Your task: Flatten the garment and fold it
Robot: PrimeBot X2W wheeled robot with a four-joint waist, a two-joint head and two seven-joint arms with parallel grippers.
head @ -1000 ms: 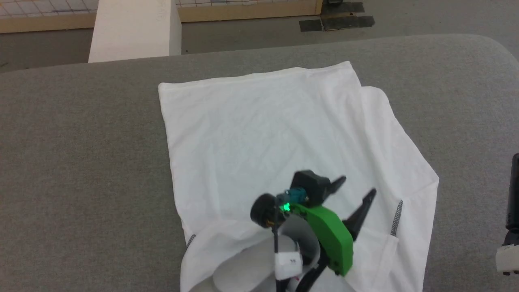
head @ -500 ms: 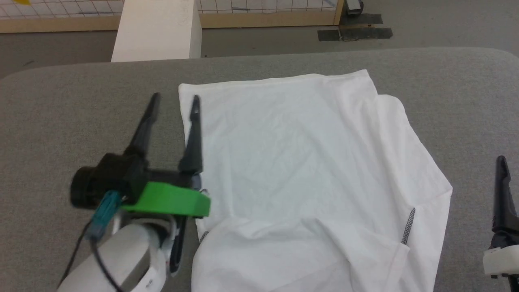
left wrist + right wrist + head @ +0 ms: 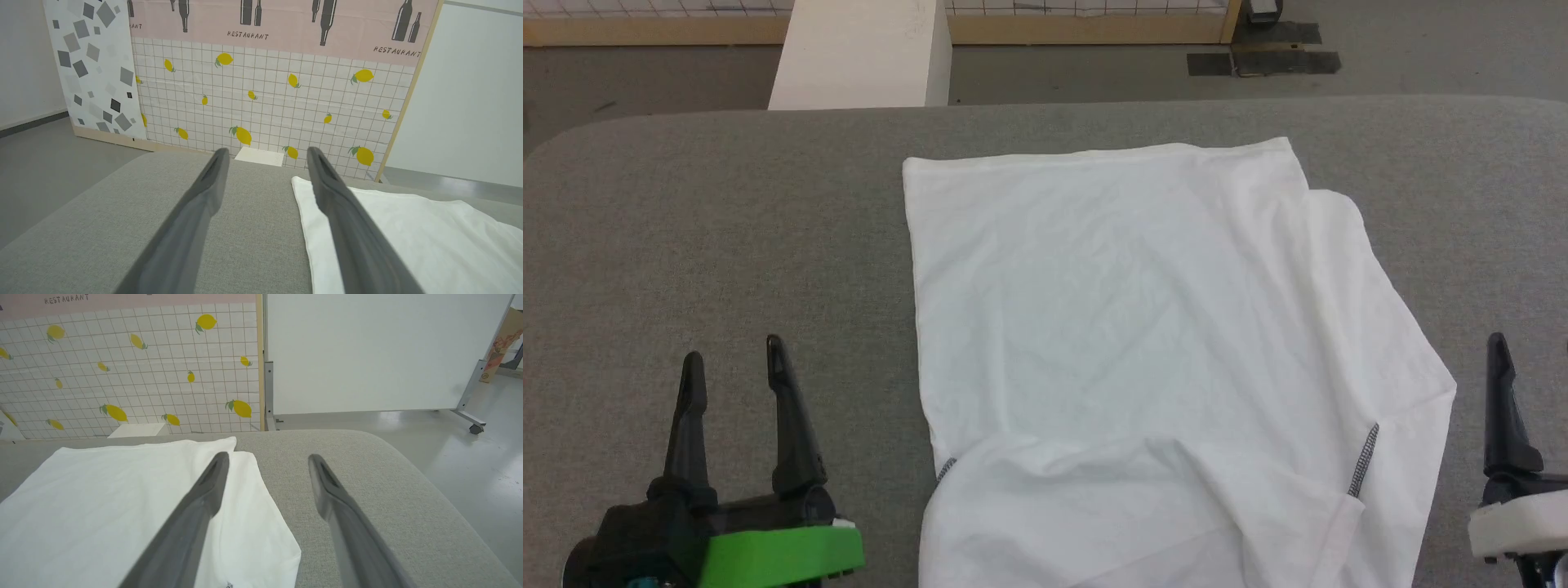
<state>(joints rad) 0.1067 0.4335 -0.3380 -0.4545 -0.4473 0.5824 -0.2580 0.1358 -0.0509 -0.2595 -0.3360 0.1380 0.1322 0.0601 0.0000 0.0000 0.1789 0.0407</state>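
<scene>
The white garment (image 3: 1143, 327) lies spread on the grey table (image 3: 727, 229), lightly wrinkled. Its near part is folded over, with grey stitched trim (image 3: 1364, 461) showing there. A narrower layer juts out along its right side. My left gripper (image 3: 734, 353) hovers open and empty over bare table, left of the garment's near left corner. In the left wrist view its fingers (image 3: 196, 212) frame the table, and the garment (image 3: 408, 228) lies to their right. My right gripper (image 3: 268, 458) is open and empty off the garment's right edge (image 3: 102, 498); one finger (image 3: 1503, 408) shows in the head view.
A white box (image 3: 862, 53) stands on the floor beyond the table's far edge. Behind it runs a lemon-patterned panel wall (image 3: 265, 102), and a white board on wheels (image 3: 367, 351) stands to the right. The table's right corner is rounded.
My left gripper has left the garment's near middle, swung out past its left edge and drawn back to the lower left. The head camera has shifted. The right finger stands further into view.
</scene>
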